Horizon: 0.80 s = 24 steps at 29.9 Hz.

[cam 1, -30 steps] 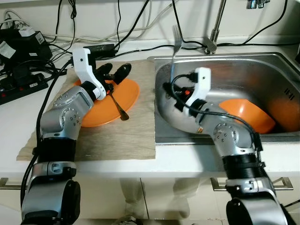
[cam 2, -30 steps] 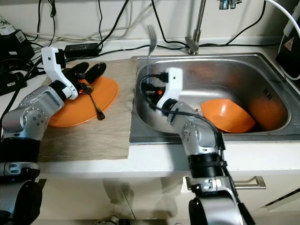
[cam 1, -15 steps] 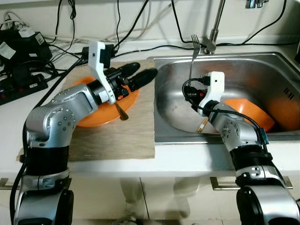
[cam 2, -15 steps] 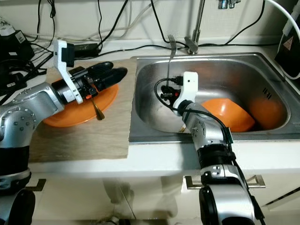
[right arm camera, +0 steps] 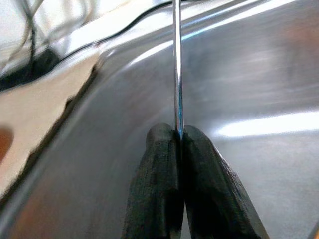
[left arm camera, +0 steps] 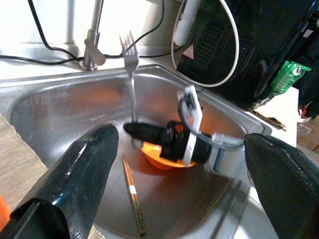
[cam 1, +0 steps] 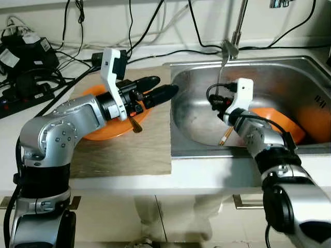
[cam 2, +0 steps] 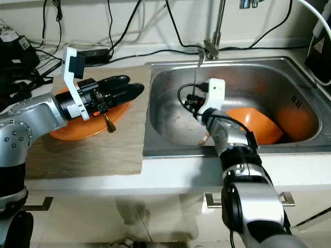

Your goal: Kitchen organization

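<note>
No text, label, brand or number could be read anywhere; marks on the sink's right wall were illegible.

Left arm bent at elbow, forearm reaching toward robot's right; left gripper horizontal, fingers spread wide apart, nothing between them. Right arm extended forward, wrist angled up; right gripper pinched tight on a thin metal shaft.

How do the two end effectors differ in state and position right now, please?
The right end effector is shut on a fork, held upright over the sink; the left end effector is open, holding nothing, above the orange plate. Both have black fingers.
</note>
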Tool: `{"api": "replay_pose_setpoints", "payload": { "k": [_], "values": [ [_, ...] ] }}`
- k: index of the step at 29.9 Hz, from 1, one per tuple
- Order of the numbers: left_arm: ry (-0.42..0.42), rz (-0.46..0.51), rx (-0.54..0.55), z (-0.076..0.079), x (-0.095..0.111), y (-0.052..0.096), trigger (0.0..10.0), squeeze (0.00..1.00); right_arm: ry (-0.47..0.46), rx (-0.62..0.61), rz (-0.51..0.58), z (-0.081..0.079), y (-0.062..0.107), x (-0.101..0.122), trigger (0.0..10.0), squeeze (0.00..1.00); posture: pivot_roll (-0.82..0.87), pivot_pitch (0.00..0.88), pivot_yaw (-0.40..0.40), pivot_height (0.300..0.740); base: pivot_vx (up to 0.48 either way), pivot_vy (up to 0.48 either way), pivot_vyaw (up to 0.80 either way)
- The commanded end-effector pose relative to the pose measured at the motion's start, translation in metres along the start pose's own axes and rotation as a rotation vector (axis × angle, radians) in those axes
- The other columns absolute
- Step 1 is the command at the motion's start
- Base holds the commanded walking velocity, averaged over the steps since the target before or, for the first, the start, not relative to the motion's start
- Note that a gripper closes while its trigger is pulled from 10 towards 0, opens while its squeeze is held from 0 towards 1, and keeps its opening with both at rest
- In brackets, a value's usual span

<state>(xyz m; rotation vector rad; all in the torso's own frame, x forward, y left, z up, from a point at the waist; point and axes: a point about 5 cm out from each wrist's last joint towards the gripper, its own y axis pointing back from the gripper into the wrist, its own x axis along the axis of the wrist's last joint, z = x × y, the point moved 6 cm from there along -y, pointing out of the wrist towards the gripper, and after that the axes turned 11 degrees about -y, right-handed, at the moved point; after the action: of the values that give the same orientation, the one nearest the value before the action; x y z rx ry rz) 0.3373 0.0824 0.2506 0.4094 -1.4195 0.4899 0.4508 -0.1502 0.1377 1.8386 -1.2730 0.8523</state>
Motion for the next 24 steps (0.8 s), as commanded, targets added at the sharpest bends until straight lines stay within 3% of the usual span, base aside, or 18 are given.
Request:
{"api": "replay_pose_setpoints", "payload": {
  "k": [1,5,13,19,24],
  "values": [
    [-0.013,-0.008,-0.003,0.002,0.003,0.002,10.0,0.00,-0.098,-0.068,0.022,0.007,-0.002,0.003,0.0,0.00,-0.02,0.000,0.121,0.740,0.000,0.000,0.00],
    [-0.011,-0.020,0.004,0.001,0.002,0.004,10.0,0.00,-0.223,-0.160,0.032,0.008,-0.006,0.004,0.0,0.00,-0.02,0.000,0.122,0.740,0.000,0.000,0.00],
    [-0.001,-0.038,0.019,-0.003,0.000,0.007,10.0,0.00,-0.432,-0.208,0.049,-0.016,-0.016,0.011,0.0,0.00,-0.02,0.000,0.118,0.740,0.000,0.000,0.00],
    [0.001,-0.048,0.023,-0.005,0.001,0.006,10.0,0.00,-0.460,-0.264,0.017,-0.023,-0.019,0.001,0.0,0.00,-0.02,0.000,0.118,0.740,0.000,0.000,0.00],
    [0.005,-0.053,0.027,-0.006,0.000,0.006,10.0,0.00,-0.496,-0.357,0.014,-0.010,-0.015,-0.006,0.0,0.00,-0.02,0.000,0.116,0.740,0.000,0.000,0.00]
  ]
}}
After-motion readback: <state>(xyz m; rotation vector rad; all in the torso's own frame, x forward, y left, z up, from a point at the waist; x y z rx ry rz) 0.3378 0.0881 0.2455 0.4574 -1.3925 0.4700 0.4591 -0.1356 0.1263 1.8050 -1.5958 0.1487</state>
